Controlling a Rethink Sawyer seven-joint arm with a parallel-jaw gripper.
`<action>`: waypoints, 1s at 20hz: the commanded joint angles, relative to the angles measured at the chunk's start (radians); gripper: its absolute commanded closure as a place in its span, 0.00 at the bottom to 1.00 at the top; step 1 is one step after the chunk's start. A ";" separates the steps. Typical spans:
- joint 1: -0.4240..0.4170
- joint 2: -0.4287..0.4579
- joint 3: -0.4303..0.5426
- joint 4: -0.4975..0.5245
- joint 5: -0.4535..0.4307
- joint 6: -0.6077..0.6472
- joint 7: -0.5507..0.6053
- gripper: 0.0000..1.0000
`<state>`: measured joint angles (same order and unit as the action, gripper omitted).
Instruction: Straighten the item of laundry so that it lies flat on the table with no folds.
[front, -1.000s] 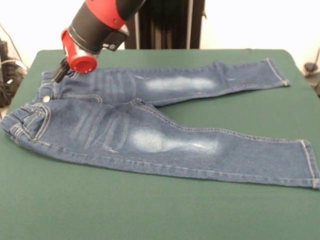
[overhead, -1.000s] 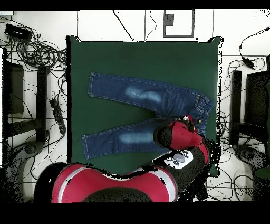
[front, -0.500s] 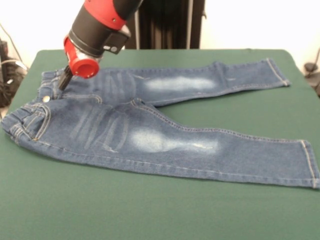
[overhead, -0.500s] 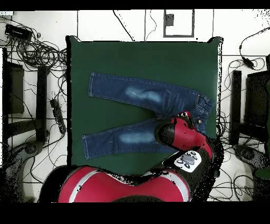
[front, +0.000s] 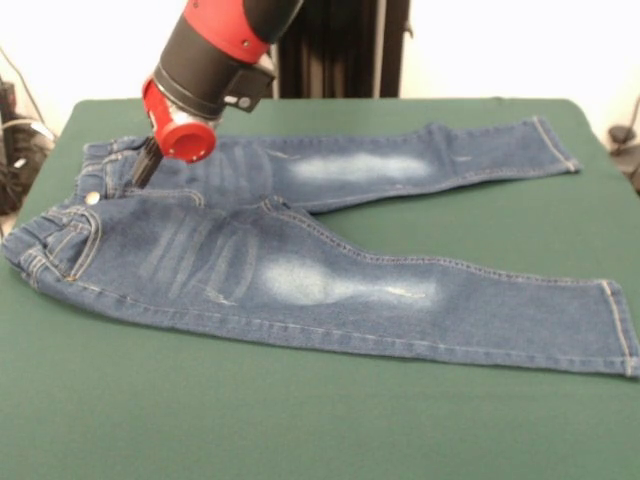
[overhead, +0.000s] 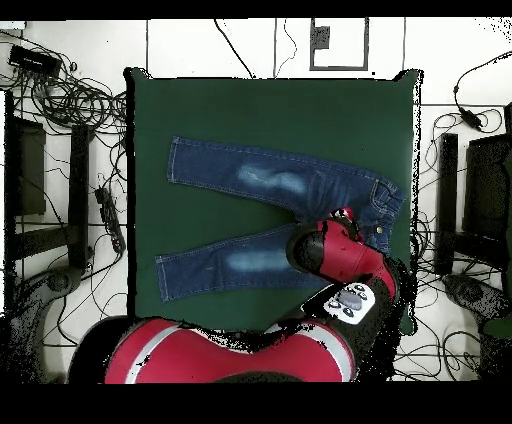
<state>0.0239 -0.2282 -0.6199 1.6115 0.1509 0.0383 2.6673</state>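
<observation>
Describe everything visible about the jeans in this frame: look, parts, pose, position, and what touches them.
The jeans are small, dark blue denim with faded whitish thigh patches, tan stitching, a metal button and a gathered waistband. They lie front-up on the green table, legs spread in a V, mostly flat, with slight rumpling at the waistband. In the front view the waist is at the left and the hems at the right. The gripper is a little above the waist area of the farther leg; it does not grip the cloth.
</observation>
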 joint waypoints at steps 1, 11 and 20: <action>0.040 0.097 0.116 -0.024 0.052 0.052 0.112 1.00; 0.083 0.194 0.028 -0.071 0.117 0.058 0.155 1.00; 0.124 0.262 -0.030 -0.100 0.215 0.107 0.173 1.00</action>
<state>0.1010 -0.0639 -0.6910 1.5929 0.2560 0.0381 2.6673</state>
